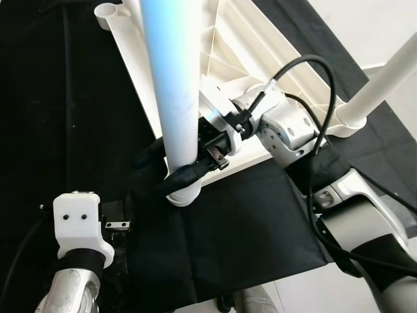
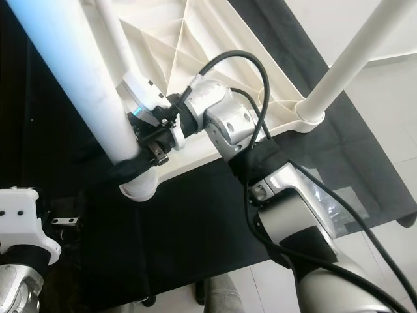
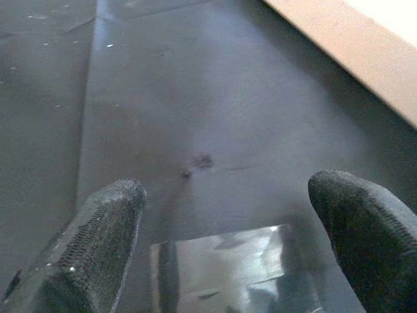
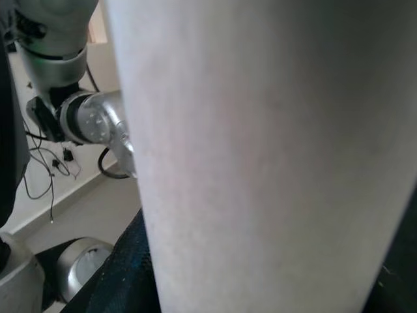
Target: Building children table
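No writing or brand mark can be read on anything here. The children's table (image 1: pixel 228 45) lies upside down on a black cloth (image 1: pixel 241 228) spread over a work table that stands on a pale tiled floor (image 2: pixel 384 85) — its white plastic underside is ribbed with raised triangular struts, and round sockets sit at its corners. A smooth, matte white tubular leg (image 1: pixel 176 85) stands in the near corner socket (image 1: pixel 182 194), rising steeply toward the camera; a second leg (image 2: pixel 345 59) stands in the socket (image 2: pixel 309 111) on the right corner. The right tool (image 1: pixel 195 168) (black fingers on a silver wrist trailing a black cable) is clamped around the near leg just above its socket, and its wrist view shows the leg's pale surface pressed close between the dark pads. The left tool (image 3: pixel 228 254) hovers low over the dark cloth, its two textured black fingertips (image 3: pixel 98 241) spread wide with nothing between them.
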Robot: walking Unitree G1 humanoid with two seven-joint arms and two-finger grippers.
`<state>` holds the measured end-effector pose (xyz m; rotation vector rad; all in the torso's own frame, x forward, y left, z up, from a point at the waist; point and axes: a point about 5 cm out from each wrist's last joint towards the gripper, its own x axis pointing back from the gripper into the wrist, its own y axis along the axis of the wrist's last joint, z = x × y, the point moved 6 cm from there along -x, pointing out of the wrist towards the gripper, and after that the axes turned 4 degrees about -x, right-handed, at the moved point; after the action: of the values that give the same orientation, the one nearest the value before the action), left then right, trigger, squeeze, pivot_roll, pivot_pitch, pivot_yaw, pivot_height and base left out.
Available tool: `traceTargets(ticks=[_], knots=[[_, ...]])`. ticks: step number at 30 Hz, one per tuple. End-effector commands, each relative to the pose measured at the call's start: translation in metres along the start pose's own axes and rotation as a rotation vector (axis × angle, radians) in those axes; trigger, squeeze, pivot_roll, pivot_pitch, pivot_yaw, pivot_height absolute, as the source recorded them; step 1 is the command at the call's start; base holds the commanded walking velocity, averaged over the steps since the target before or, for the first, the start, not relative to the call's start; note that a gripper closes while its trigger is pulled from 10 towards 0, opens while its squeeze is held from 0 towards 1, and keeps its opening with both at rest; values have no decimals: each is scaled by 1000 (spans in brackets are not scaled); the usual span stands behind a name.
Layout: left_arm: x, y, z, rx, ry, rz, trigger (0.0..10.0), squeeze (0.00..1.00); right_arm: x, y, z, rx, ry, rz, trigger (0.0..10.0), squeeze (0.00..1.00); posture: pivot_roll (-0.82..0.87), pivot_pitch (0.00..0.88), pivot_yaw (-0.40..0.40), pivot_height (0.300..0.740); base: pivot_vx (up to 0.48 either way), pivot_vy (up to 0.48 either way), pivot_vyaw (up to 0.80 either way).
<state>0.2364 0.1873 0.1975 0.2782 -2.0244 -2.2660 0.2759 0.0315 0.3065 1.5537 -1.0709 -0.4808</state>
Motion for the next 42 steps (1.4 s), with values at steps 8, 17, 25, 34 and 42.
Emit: traceTargets(ticks=[8, 17, 25, 34, 42], knots=[[6, -3, 4, -13, 71, 1, 10000, 0, -14, -15, -8, -38, 23, 32, 10000, 0, 7, 473, -72, 740, 0, 0, 0], [5, -2, 7, -16, 100, -10, 10000, 0, -12, -37, -1, -23, 69, 200, 10000, 0, -2, 478, -79, 740, 0, 0, 0], [4, 0, 7, -14, 113, -23, 10000, 0, -14, -41, 0, -15, 94, 253, 10000, 0, -8, 478, -95, 740, 0, 0, 0], [3, 0, 10, -15, 128, -28, 10000, 0, -13, -38, -2, -104, 56, 124, 10000, 0, -7, 478, -91, 740, 0, 0, 0], [2, 1, 12, -22, 133, -32, 10000, 0, -10, -41, -8, -208, -34, 37, 10000, 0, -2, 477, -82, 740, 0, 0, 0]])
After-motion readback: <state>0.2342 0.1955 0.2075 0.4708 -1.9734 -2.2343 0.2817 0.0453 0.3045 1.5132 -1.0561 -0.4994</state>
